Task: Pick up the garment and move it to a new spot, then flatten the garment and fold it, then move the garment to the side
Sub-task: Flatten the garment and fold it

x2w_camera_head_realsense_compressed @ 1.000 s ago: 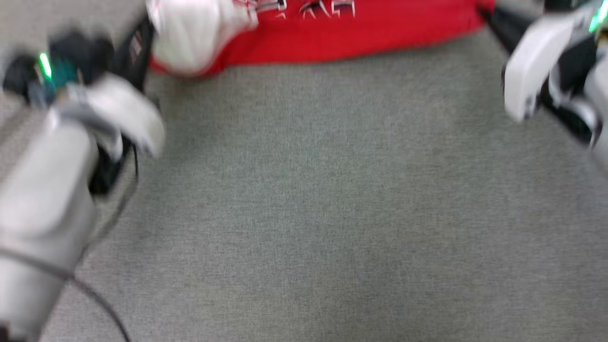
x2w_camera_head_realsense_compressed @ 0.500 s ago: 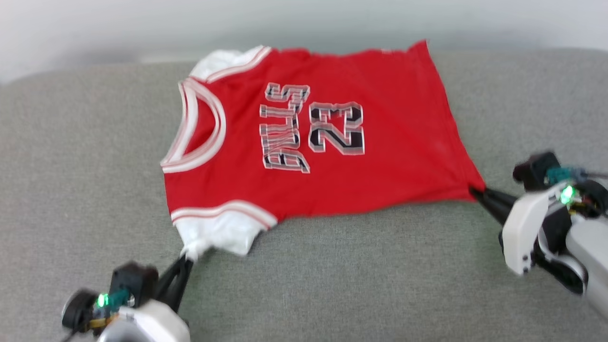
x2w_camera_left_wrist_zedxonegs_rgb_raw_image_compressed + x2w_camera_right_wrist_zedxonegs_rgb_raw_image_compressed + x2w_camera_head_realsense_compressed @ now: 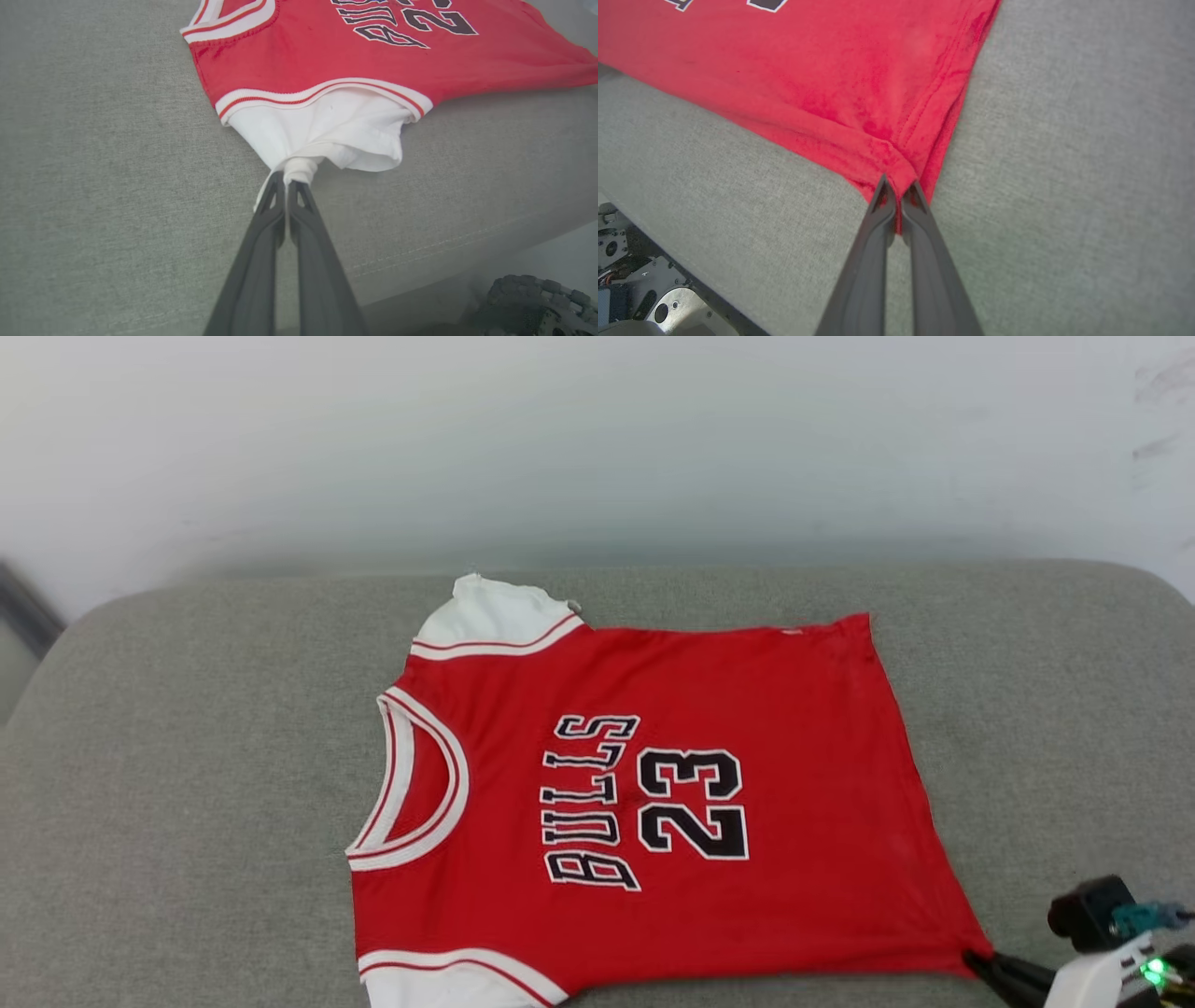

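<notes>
The garment, a red jersey with white sleeves, striped trim and black "BULLS 23" lettering, lies spread face up on the grey cushion, neck to the left. My left gripper is shut on the bunched edge of the garment's near white sleeve. My right gripper is shut on the garment's near hem corner. In the head view the right gripper shows at the lower right, pinching that corner.
A pale wall rises behind the cushion's rounded far edge. Bare grey cushion surrounds the garment on the left and right. The cushion's front edge and parts of my base lie near the arms.
The head camera has tilted upward, so most of the garment and the wall behind came into view. Both grippers kept their hold on the sleeve and hem corner.
</notes>
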{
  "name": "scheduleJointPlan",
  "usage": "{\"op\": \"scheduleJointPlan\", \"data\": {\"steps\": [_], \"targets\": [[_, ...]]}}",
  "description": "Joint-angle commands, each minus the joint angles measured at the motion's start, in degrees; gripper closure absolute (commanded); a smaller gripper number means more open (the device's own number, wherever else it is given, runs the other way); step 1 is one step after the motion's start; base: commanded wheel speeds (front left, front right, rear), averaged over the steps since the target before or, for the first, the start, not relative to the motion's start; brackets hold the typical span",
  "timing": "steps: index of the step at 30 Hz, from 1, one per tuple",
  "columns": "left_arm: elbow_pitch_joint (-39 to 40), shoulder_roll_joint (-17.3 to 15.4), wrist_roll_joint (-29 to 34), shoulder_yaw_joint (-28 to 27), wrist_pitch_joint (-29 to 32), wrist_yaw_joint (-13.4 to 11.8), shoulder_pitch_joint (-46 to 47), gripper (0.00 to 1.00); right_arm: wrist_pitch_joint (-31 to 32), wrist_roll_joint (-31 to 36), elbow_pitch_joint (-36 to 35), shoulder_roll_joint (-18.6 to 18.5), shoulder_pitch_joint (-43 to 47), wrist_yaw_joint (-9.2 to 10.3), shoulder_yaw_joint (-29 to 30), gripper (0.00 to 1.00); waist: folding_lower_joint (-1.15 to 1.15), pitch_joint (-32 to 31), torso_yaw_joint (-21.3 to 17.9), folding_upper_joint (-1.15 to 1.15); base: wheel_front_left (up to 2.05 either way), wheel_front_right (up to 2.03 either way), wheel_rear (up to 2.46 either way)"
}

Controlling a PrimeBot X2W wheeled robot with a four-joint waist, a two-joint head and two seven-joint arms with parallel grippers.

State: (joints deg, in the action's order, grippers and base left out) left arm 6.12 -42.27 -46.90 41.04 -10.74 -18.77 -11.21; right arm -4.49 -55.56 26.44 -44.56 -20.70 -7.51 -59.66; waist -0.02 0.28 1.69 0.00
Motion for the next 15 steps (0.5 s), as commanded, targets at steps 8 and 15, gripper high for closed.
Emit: {"op": "scheduleJointPlan", "data": {"steps": [8, 15], "targets": [[1.6, -1.1, -1.2, 0.5, 0.7, -1.7, -4.2, 1.0, 2.3, 1.5, -5.2, -1.2, 11.5, 0.04, 7.5, 1.0, 0.02, -1.0, 0.4, 0.0, 0.0, 0.0, 0.0], [1.7, -2.1, 2.4, 0.5, 2.2, 0.2, 3.3, 1.0, 6.2, 6.5, -10.0, 0.4, 11.9, 0.04, 16.3, 1.0, 0.02, 0.4, 0.4, 0.0, 0.0, 0.0, 0.0]]}}
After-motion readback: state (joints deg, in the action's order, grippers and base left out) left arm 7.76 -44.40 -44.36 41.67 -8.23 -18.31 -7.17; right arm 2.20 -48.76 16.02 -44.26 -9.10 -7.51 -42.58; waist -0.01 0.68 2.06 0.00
